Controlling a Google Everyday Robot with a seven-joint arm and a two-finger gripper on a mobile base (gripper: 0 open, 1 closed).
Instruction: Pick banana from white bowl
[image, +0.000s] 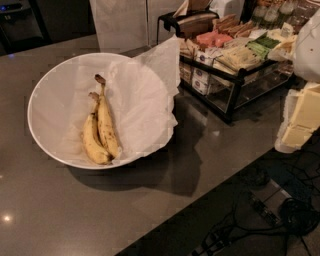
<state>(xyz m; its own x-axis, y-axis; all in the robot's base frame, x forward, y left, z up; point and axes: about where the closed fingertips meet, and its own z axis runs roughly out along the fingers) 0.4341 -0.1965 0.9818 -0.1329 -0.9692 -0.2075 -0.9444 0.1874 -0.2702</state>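
Two yellow, brown-speckled bananas lie side by side in the white bowl, near its centre. Their dark stems point toward the far rim. A crinkled white paper sheet lines the bowl and stands up over its right rim. My gripper shows as a white and pale yellow shape at the right edge of the camera view. It hangs over the counter's edge, well to the right of the bowl, touching neither bowl nor banana.
The bowl rests on a dark grey counter. A black wire rack of packets stands just right of the bowl, at the back. The counter's front edge runs diagonally at lower right, with cables on the floor below.
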